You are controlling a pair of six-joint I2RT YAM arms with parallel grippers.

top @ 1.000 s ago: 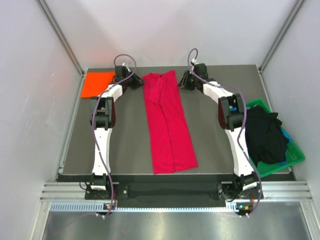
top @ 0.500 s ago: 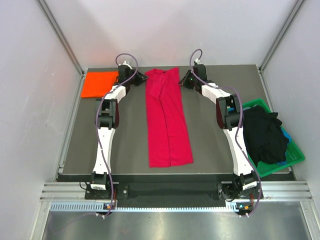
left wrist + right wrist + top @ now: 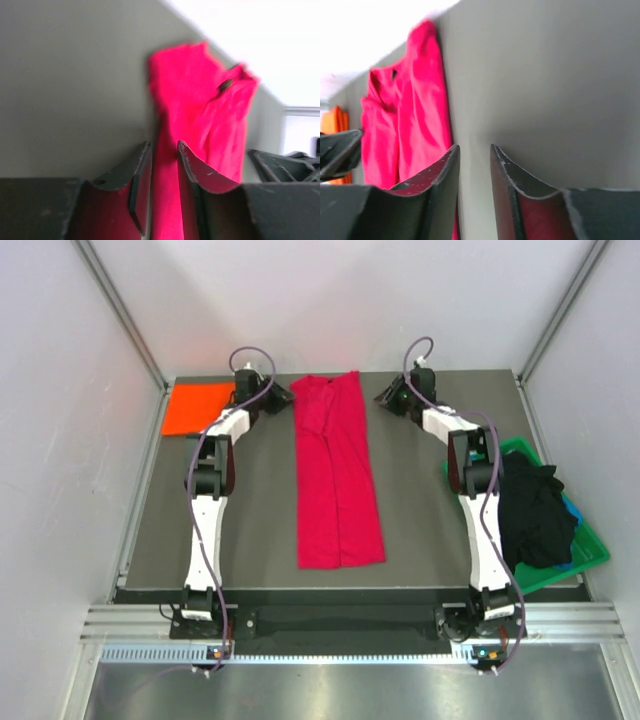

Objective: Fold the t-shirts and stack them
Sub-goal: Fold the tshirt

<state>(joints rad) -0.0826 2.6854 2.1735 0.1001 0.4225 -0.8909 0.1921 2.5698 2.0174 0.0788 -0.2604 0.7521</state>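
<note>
The red shirt (image 3: 335, 480) lies as a long strip down the middle of the desk (image 3: 250, 530), collar at the far end, probably ready for a crosswise fold. The left pincer (image 3: 163, 146) and right pincer (image 3: 474, 148) flank the collar, slightly parted and empty. The orange shirt (image 3: 195, 408) sits folded in the far-left corner. Only the top view shows the dark shirts (image 3: 530, 510) in the bin (image 3: 592, 548); the wrist views show the jaw gaps.
</note>
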